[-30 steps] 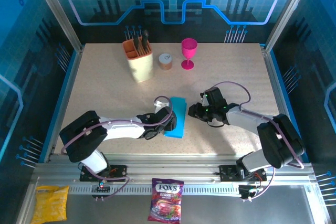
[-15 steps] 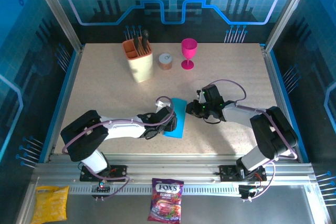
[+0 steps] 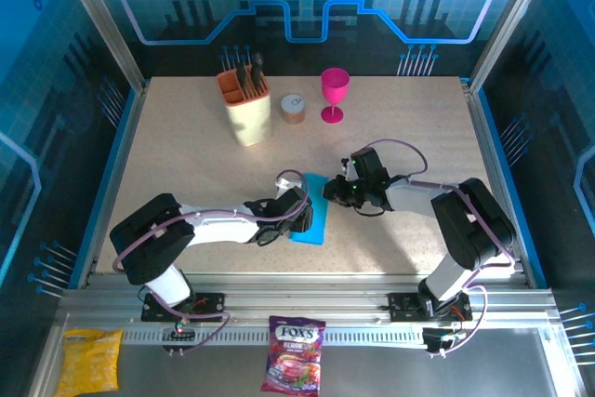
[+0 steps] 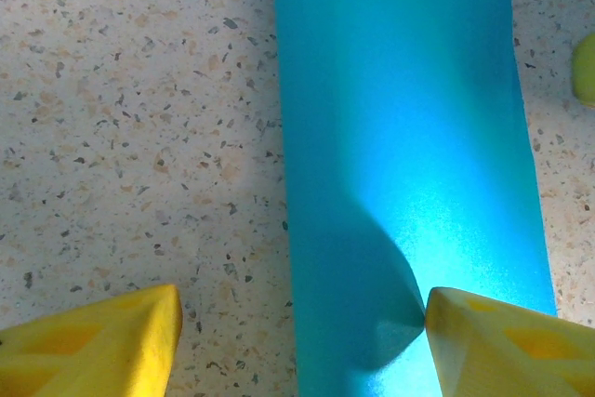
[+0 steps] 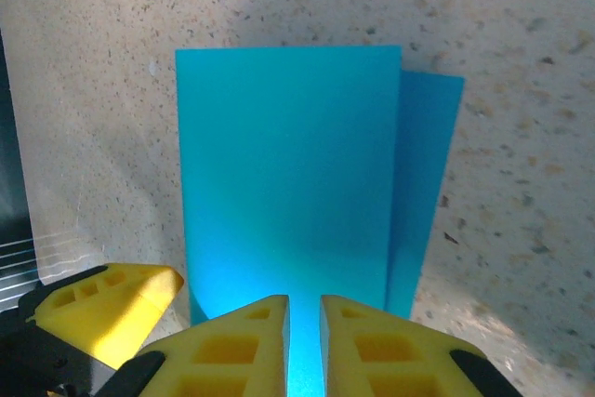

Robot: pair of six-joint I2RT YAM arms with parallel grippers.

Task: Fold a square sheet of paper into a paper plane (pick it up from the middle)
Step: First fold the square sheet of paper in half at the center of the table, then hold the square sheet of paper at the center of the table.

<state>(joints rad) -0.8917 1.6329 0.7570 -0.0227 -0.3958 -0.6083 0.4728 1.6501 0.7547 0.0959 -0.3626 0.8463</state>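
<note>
Pinning the square sheet of paper (image 4: 400, 137) flat on the tabletop (image 4: 139, 137), the left end effector (image 4: 302, 309) stands spread, one tip on the blue. The right end effector (image 5: 305, 309) is closing over the folded sheet (probably to steer the crease).

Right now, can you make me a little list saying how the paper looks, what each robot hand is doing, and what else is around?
paper: cyan-blue square sheet of paper, folded over into two layers, lying on the table
left gripper: open, low over the sheet
right gripper: nearly shut and still closing, over the sheet
back of table: utensil holder, small jar, pink goblet
in front of the arms: purple candy bag, yellow snack bag
</note>
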